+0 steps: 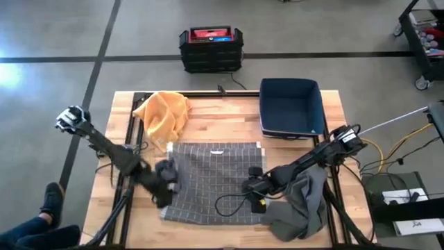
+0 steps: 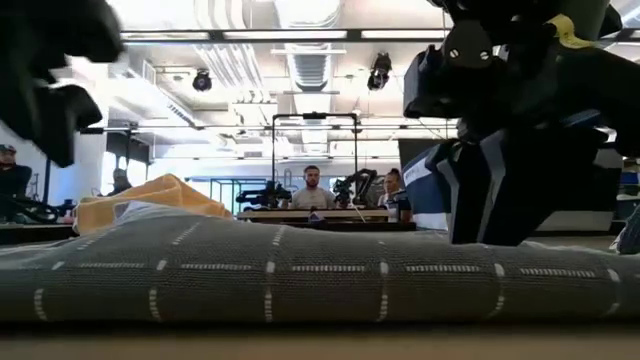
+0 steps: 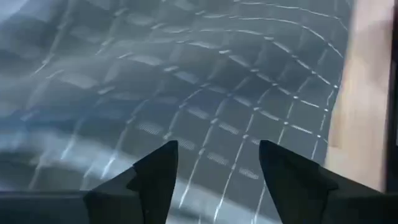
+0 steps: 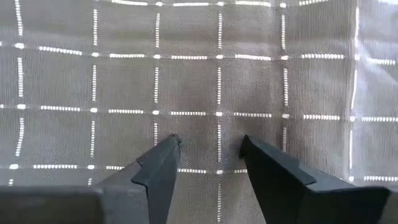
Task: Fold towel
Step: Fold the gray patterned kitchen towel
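Lying flat beneath both parted jaws, grey checked towel [image 1: 211, 182] on table [image 1: 229, 118].

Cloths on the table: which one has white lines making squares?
The grey checked towel, spread flat mid-table under both tools, left tool and right tool. The yellow cloth and the plain grey cloth have no lines and lie bunched up.

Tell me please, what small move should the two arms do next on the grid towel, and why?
Probably lower both and close on the cloth. The grey grid towel lies flat and unfolded on the table. The left gripper and the right gripper are both over it with jaws open, holding nothing, so a fold needs a grasp first.
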Robot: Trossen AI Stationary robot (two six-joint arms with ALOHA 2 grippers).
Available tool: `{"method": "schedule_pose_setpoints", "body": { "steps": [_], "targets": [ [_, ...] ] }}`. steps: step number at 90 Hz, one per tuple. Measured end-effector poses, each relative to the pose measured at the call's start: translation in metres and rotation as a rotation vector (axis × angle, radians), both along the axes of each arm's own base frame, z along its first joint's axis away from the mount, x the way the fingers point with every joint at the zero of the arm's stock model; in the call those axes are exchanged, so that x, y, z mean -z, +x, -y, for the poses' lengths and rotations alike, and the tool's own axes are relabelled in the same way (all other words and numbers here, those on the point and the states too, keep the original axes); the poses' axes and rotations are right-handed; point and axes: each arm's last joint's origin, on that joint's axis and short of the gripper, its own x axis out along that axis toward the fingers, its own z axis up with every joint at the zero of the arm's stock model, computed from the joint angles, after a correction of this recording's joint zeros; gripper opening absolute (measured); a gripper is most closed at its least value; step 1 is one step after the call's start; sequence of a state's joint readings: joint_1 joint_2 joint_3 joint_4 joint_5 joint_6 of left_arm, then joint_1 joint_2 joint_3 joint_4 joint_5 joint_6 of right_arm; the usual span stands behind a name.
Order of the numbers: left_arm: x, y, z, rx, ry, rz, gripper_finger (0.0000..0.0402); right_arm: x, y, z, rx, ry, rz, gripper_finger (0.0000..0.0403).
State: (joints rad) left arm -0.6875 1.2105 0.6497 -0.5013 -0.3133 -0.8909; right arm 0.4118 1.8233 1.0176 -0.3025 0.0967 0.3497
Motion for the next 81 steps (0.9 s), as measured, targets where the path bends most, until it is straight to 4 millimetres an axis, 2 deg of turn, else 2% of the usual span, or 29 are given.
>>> {"method": "schedule_pose_setpoints", "body": {
  "steps": [17,28,67,75,81],
  "targets": [
    [0.05,0.006,0.016,0.014,0.043,-0.15,0.0161,0.0,0.002,-0.001,-0.026,0.007,0.045,0.0154],
    [0.059,0.009,0.025,0.018,-0.029,-0.259,0.0142,0.002,0.0,0.0,-0.014,0.003,0.024,0.0144],
    [0.052,-0.031,0.066,-0.111,-0.202,-0.286,0.0103,0.005,-0.013,0.006,0.066,-0.037,-0.115,0.0111],
    [0.043,-0.033,0.072,-0.124,-0.247,-0.293,0.01,0.001,-0.009,0.004,0.059,-0.032,-0.112,0.0109],
    [0.028,-0.03,0.076,-0.103,-0.265,-0.237,0.01,-0.007,-0.003,0.001,0.008,-0.034,-0.111,0.0108]
  ]
}}
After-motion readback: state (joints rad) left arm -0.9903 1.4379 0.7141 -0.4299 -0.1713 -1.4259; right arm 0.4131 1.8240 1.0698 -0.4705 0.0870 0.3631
